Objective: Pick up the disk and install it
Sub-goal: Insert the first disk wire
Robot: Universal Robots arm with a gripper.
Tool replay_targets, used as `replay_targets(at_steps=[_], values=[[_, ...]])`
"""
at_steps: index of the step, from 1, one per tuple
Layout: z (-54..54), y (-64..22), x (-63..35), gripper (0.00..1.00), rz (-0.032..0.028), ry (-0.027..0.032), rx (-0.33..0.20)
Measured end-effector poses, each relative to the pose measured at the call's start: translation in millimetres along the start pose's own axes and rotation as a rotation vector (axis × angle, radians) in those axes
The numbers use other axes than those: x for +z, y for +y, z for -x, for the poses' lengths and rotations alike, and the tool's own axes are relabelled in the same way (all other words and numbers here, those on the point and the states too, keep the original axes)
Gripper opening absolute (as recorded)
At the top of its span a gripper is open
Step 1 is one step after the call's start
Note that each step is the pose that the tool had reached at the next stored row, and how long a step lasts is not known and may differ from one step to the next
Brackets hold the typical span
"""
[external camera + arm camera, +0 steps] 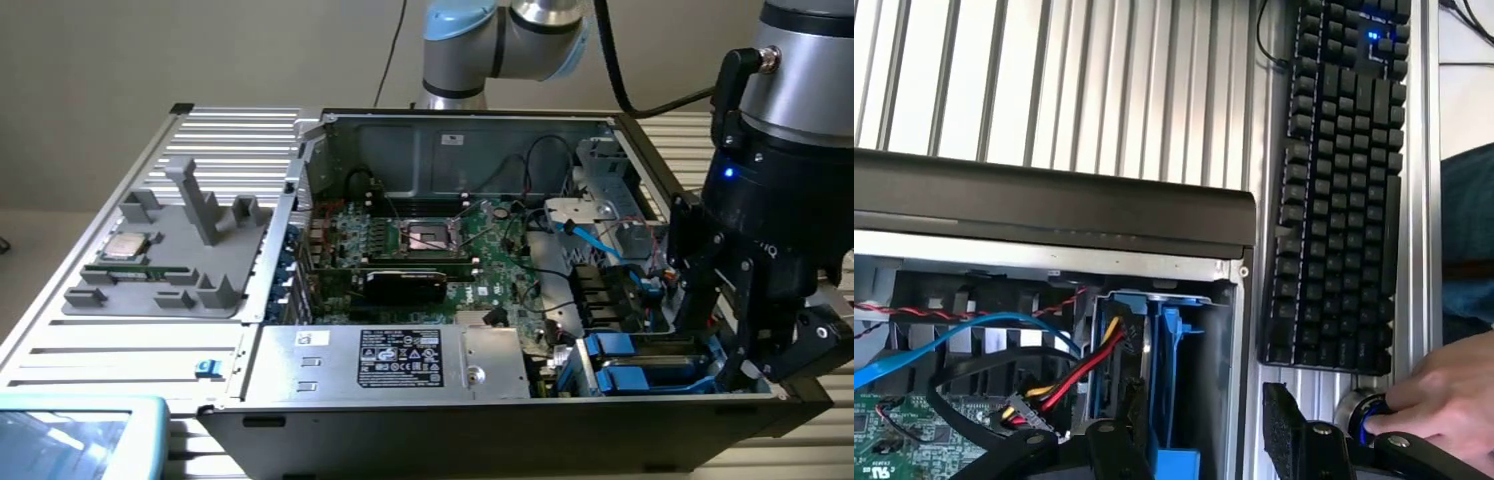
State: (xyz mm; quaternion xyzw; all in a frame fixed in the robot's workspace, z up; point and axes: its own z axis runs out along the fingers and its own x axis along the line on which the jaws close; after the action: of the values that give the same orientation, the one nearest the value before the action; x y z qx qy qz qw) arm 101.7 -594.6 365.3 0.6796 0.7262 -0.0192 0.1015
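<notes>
The gripper [1199,445] hangs over the open computer case [467,430], at its near corner on the exterior view's right, where the drive bay is. Its fingers [1282,432] stand wide apart and I see nothing clamped between them.

The disk [1172,390] sits on edge inside that bay, thin blue-railed edge turned up, red, yellow and black cables [1079,370] running in just beside it. It lies straight below the gripper, though not centred. One finger is just beside the blue rail, while the other hangs outside the case wall, over the slatted table [1104,90].

From how deep it sits, I judge the disk is already in its slot or nearly so.

Beside the keyboard [1344,180], a person's hand [1444,400] rests on a round blue-lit controller [1359,415].
</notes>
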Motion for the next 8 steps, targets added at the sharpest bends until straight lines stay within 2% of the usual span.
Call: replay_targets(at_steps=[4,5,6,7,8], values=[[7.2,1.1,3.0,0.56,-0.0147,0.0304,0.001],[8.7,1.8,3.6,0.56,-0.0168,0.0379,0.001],[9.5,2.6,4.1,0.48,-0.0179,0.0457,0.002],[10.1,3.5,4.3,0.48,-0.0181,0.0542,0.003],[10.3,4.2,4.5,0.48,-0.0175,0.0662,0.003]])
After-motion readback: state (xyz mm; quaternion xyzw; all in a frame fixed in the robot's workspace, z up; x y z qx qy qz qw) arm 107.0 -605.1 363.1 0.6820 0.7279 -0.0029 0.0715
